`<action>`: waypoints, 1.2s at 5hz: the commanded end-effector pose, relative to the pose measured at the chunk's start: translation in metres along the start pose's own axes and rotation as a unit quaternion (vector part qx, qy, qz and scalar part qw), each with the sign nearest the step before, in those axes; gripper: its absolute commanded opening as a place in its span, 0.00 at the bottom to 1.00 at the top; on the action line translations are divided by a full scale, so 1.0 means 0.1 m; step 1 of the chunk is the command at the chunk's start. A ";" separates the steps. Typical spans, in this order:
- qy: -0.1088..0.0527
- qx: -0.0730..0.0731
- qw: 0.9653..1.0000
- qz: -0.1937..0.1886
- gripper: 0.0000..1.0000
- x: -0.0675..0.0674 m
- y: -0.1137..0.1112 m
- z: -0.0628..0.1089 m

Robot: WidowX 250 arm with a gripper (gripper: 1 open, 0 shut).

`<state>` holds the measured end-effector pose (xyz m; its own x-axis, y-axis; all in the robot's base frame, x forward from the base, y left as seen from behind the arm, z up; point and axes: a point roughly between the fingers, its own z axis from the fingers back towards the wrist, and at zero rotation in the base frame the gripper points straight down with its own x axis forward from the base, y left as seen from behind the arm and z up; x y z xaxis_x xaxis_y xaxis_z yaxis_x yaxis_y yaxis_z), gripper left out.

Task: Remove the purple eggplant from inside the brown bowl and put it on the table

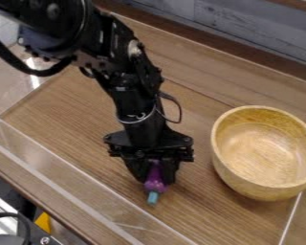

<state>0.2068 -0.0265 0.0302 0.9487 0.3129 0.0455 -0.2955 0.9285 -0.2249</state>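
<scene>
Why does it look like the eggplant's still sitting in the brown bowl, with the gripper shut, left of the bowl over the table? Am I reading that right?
Not quite. The brown bowl is empty in the camera view. The purple eggplant is clamped in the shut gripper, hanging stem-down just above the table, left of the bowl. The rest stands.
</scene>
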 end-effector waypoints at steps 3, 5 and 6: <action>0.007 0.005 1.000 -0.004 0.00 0.00 -0.01 -0.03; 0.013 0.008 1.000 -0.004 0.00 -0.02 0.00 -0.07; 0.017 0.010 1.000 -0.005 0.00 -0.03 0.01 -0.09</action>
<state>0.2061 -0.0260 0.0235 0.9490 0.3148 0.0171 -0.3043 0.9287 -0.2120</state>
